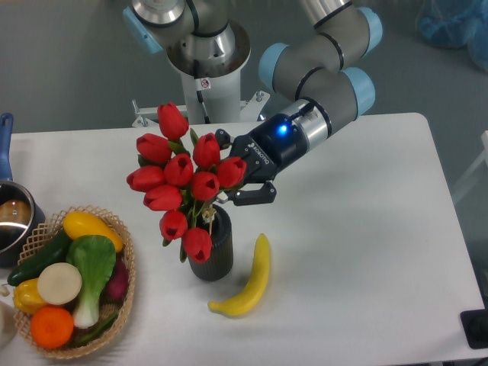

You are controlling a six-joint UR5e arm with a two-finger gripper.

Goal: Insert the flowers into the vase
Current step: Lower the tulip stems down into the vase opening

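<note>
The flowers, a bunch of red closed tulips on green stems, stand over the vase with their stems reaching down into its mouth. The vase is a dark ribbed cylinder standing upright on the white table. My gripper comes in from the right and is shut on the flowers' stems just above the vase; the tulip heads hide most of the nearer finger. The lowest tulip heads hang over the vase's left rim.
A yellow banana lies just right of the vase. A wicker basket of vegetables and fruit sits at the front left. A metal pot with a blue handle is at the left edge. The robot base stands behind.
</note>
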